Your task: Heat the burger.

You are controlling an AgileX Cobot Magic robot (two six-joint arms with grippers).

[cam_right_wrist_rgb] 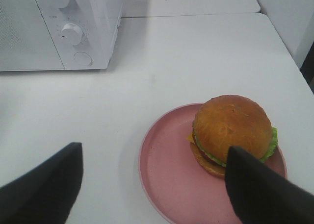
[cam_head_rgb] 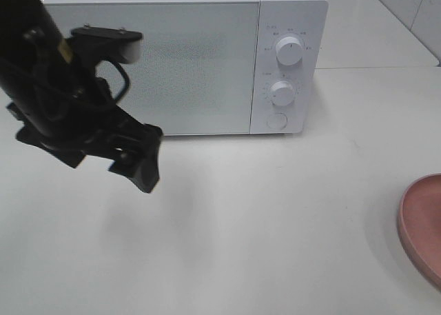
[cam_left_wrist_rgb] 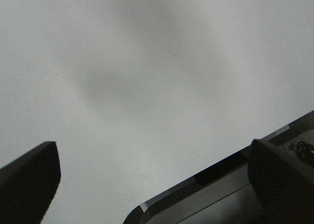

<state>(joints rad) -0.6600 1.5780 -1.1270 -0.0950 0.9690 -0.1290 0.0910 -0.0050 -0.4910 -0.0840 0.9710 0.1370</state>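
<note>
Burger: the large round burger (cam_right_wrist_rgb: 231, 128) with glossy golden-brown bun is sitting on the pink round plate (cam_right_wrist_rgb: 164, 170).
Left gripper (cam_left_wrist_rgb: 152, 185): fingers are standing apart, holding nothing.
Right gripper (cam_right_wrist_rgb: 154, 185): fingers are standing apart above the pink plate.

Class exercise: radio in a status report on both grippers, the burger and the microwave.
Left gripper open, empty, above bare table. Right gripper open over burger on pink plate. Microwave door closed.

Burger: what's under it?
The burger sits on a pink plate, toward one side. The plate rests on the white table. The right gripper's finger covers the burger's near edge.
</note>
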